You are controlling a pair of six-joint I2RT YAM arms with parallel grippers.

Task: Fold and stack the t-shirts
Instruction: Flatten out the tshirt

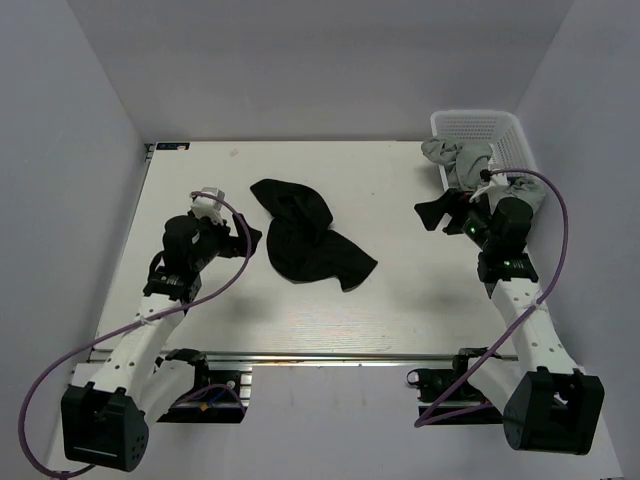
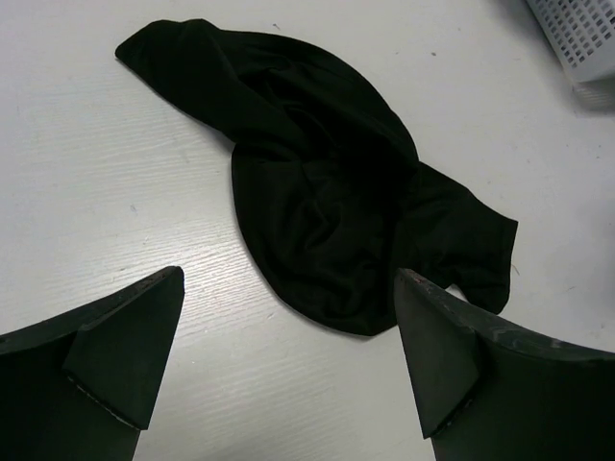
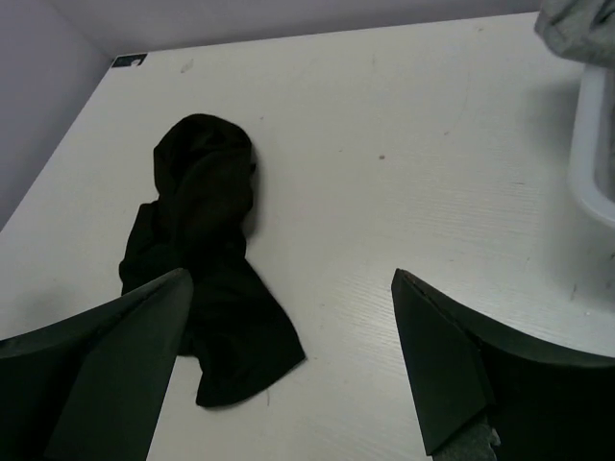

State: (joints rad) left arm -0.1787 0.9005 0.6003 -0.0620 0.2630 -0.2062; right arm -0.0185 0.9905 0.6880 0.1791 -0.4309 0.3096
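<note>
White table (image 1: 400,310), top view: black t-shirt (image 1: 305,240) crumpled mid-table, grey t-shirts (image 1: 455,160) spilling from the basket (image 1: 480,125).

Left wrist view: my left gripper (image 2: 288,384) stands wide and empty, near the cloth — a pinch here may catch several layers.

Right wrist view: my right gripper (image 3: 288,375) is wide, holding nothing.

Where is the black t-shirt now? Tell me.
In the top view, the black t-shirt lies crumpled on the table, between the left gripper and the right gripper, closer to the left one.

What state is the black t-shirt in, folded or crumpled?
Crumpled: the black t-shirt lies in a bunched, twisted heap on the table.
</note>
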